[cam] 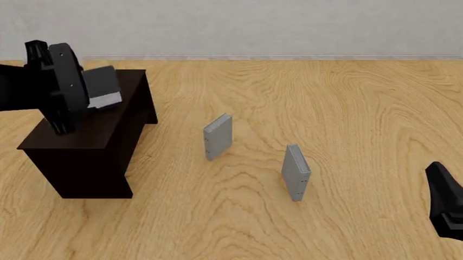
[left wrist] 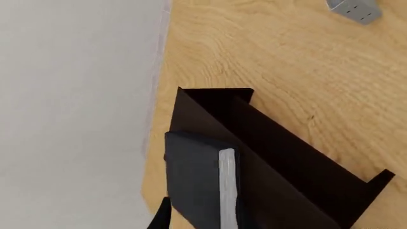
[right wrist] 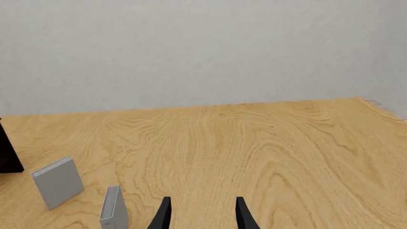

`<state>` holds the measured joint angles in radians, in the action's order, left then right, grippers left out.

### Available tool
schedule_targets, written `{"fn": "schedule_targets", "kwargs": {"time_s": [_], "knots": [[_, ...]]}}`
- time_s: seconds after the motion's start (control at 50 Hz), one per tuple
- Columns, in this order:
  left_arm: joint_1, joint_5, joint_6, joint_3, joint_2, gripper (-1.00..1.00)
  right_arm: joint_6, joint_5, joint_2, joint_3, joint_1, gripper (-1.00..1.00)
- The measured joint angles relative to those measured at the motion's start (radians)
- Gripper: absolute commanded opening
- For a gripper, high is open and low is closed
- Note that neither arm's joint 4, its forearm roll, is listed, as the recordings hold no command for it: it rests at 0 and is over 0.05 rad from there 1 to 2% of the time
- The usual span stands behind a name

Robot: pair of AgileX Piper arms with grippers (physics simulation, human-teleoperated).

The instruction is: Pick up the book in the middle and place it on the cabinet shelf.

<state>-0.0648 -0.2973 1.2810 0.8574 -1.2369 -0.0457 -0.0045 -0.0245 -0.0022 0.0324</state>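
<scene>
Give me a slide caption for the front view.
Left gripper holds the book over the dark cabinet; two grey books stand on the table.

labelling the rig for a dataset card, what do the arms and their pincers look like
Both arms are plain matte black, with no cables, markings or sleeves visible. The left arm ends in a round, disc-like wrist section with a grey edge. The right arm shows only as an angular black block at the frame edge. The right pincer has two slim, tapered black fingers.
</scene>
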Motion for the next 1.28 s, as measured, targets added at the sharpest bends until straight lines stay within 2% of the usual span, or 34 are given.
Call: {"fn": "schedule_targets", "kwargs": {"time_s": [0.56,0.74,1.08,1.28], "knots": [[-0.081,-0.061,-0.048,-0.113,0.14,1.0,0.0,0.0,0.0,0.0,0.0,1.0],[-0.132,-0.107,-0.105,-0.111,0.213,1.0,0.0,0.0,0.0,0.0,0.0,1.0],[-0.186,-0.156,-0.304,-0.04,0.332,1.0,0.0,0.0,0.0,0.0,0.0,1.0],[-0.178,-0.126,-0.495,-0.038,0.417,1.0,0.0,0.0,0.0,0.0,0.0,1.0]]}}
